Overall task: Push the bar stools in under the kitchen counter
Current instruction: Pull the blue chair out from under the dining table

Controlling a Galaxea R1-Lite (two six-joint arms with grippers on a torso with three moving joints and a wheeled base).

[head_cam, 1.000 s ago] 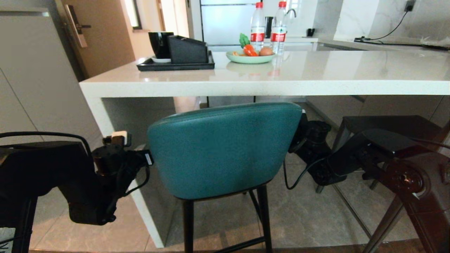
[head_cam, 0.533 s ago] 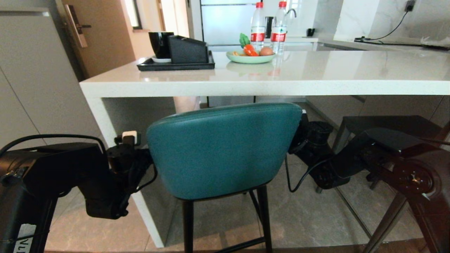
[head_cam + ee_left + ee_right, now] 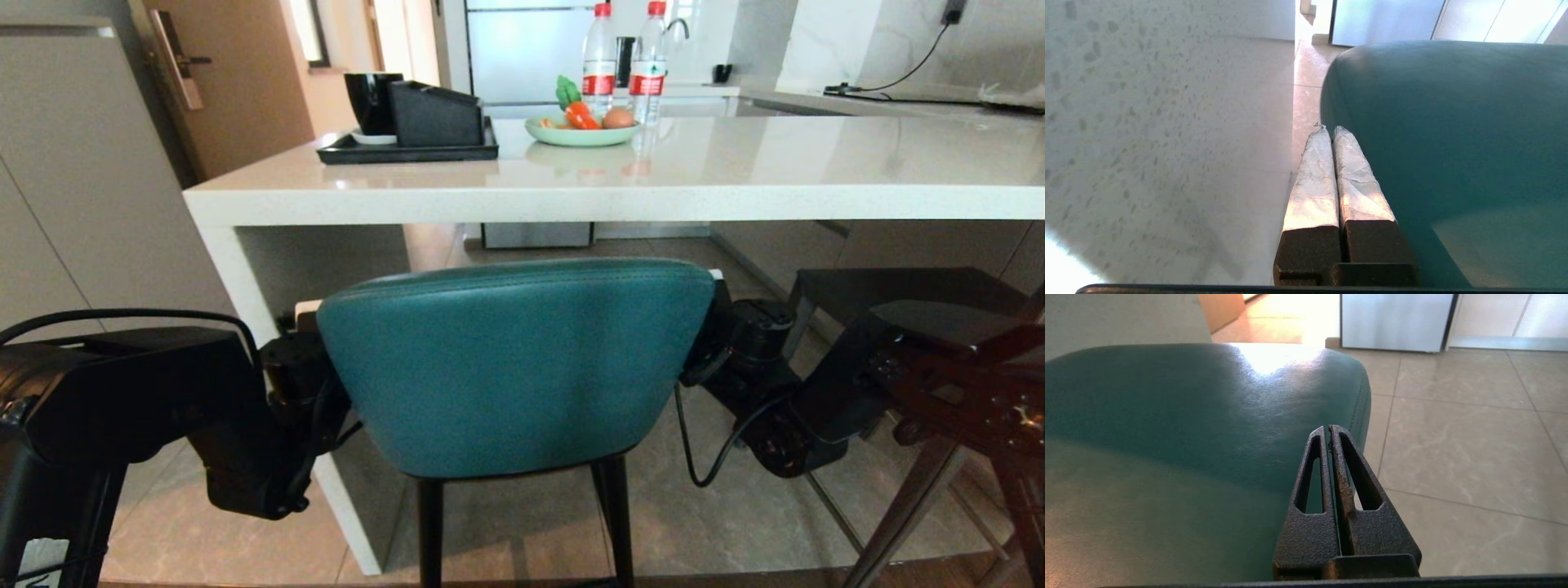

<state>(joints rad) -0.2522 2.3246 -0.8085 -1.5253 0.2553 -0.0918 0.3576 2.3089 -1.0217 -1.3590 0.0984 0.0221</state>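
The teal bar stool stands in front of the kitchen counter, its rounded back below the slab's edge. My left gripper is at the left edge of that back, squeezed between it and the counter's white side panel. In the left wrist view the taped fingers lie shut alongside the teal leather. My right gripper is at the back's right edge; its fingers are shut against the leather. The dark grey stool stands to the right, partly under the counter.
On the counter sit a black tray with a cup and a box, a green plate of food and two water bottles. Tiled floor runs under the counter. A door stands at the back left.
The teal stool's back now shows lower, wider and nearer in the head view. Both grippers stayed at its side edges, and the left arm came in closer to the left edge.
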